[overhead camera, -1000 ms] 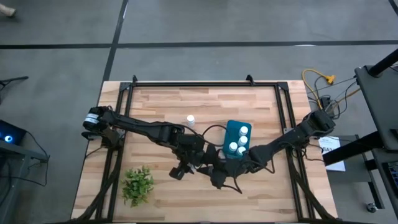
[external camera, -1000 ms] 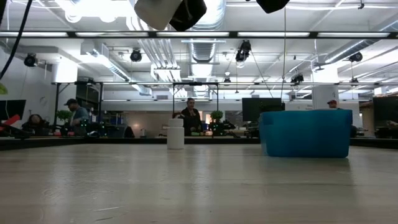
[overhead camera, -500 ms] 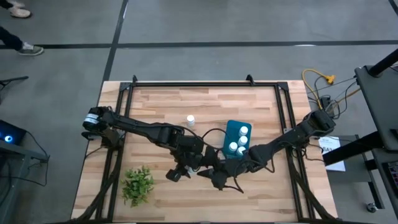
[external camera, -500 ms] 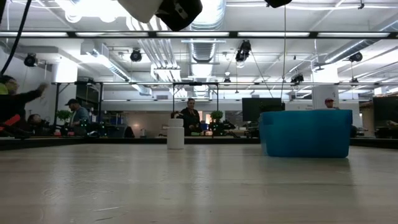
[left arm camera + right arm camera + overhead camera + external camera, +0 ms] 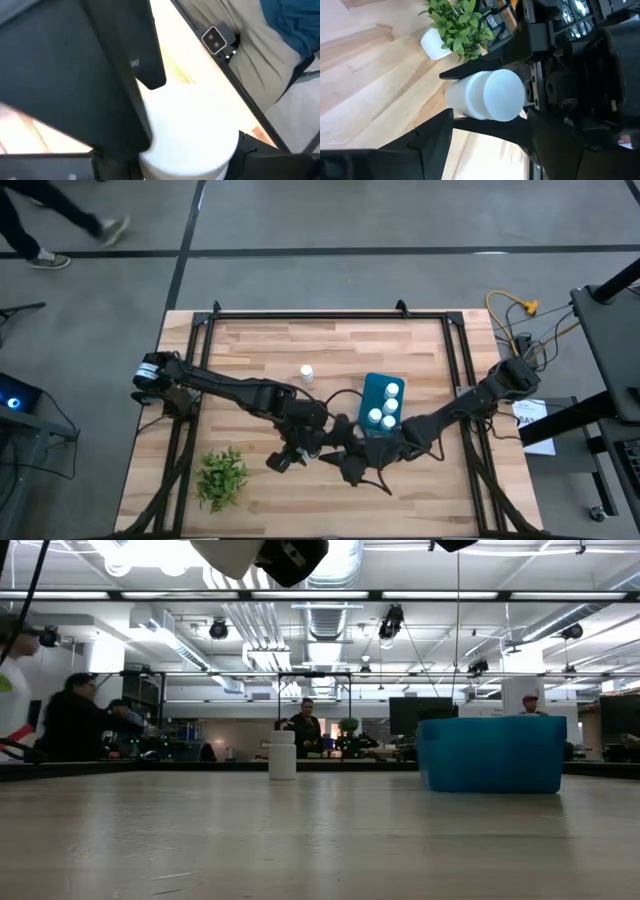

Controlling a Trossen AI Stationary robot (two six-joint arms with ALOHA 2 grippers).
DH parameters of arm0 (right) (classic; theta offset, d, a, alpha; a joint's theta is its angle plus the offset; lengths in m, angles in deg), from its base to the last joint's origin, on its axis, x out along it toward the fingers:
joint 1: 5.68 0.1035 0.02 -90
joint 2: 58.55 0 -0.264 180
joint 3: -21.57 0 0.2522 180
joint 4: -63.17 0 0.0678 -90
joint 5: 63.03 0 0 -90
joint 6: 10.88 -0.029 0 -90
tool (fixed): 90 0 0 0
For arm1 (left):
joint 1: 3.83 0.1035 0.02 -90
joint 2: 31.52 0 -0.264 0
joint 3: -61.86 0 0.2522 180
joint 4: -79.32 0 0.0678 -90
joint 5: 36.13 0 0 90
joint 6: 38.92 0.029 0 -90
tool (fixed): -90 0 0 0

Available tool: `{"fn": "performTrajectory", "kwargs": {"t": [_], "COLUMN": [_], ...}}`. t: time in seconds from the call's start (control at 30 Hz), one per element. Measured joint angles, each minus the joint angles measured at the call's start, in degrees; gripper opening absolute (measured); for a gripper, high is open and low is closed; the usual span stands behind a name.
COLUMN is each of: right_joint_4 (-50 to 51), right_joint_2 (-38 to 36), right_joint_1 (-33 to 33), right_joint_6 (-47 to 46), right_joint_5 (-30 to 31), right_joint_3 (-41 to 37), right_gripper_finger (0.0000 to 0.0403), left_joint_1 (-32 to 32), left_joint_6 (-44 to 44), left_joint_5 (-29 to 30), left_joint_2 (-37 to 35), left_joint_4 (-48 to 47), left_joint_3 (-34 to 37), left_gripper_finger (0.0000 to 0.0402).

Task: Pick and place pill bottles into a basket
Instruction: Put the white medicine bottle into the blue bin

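Note:
My left gripper (image 5: 316,450) is over the table's middle, left of the basket's near end, shut on a white pill bottle (image 5: 485,95) held above the table. My right gripper (image 5: 347,464) is open just right of it, its fingers (image 5: 434,134) spread before the bottle's round end; I cannot tell whether they touch it. The teal basket (image 5: 371,389) holds four bottles (image 5: 376,416). Another bottle (image 5: 306,373) stands upright on the wood, also in the low view (image 5: 282,755), left of the basket (image 5: 492,753). My left gripper pinches the bottle's side wall (image 5: 470,82) between its two fingers (image 5: 480,66), which lie across the bottle. The bottle is lifted clear of the table and lies about level, one round end (image 5: 504,96) turned toward my right gripper. It fills the left wrist view (image 5: 190,132).
A small green plant in a white pot (image 5: 222,477) stands near the table's near-left corner. A black frame (image 5: 320,314) runs around the table's edges. There is bare wood at the far side and the near right. People move in the room behind.
My left gripper, still shut on the bottle, has shifted a little toward the table's near-left. My right gripper has kept close beside it. A person has walked past the far side of the table.

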State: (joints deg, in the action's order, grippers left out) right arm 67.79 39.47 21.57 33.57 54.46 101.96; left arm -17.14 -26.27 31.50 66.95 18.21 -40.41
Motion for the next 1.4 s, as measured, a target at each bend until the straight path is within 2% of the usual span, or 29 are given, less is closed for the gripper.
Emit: {"fn": "performTrajectory", "kwargs": {"t": [0.17,0.43,0.63,0.8,1.0,1.4], "right_joint_4": [-0.58,-2.23,-3.06,-4.07,-6.08,-4.43], "right_joint_2": [-0.02,-0.02,-0.01,0.55,0.59,0.74], "right_joint_1": [2.37,3.21,4.66,7.26,8.28,8.13], "right_joint_6": [0.34,3.96,3.67,6.70,6.29,8.40], "right_joint_5": [4.50,9.55,11.01,20.16,22.57,23.15], "right_joint_3": [0.00,0.13,-0.13,-0.13,0.73,3.38], "right_gripper_finger": [0.0246,0.0246,0.0246,0.0246,0.0251,0.0360], "left_joint_1": [-0.04,-0.30,-0.38,-0.36,-0.47,-0.15], "left_joint_6": [0.32,0.04,0.11,-0.29,-0.77,-1.83], "left_joint_5": [1.72,1.79,1.82,1.80,1.13,2.14], "left_joint_2": [-0.04,-0.15,-0.25,-1.12,-1.49,-2.32], "left_joint_4": [0.42,6.83,7.82,12.29,17.38,19.18], "left_joint_3": [-0.39,-0.27,-0.22,-0.24,-0.17,-0.44], "left_gripper_finger": [0.0150,0.0150,0.0150,0.0150,0.0150,0.0150]}}
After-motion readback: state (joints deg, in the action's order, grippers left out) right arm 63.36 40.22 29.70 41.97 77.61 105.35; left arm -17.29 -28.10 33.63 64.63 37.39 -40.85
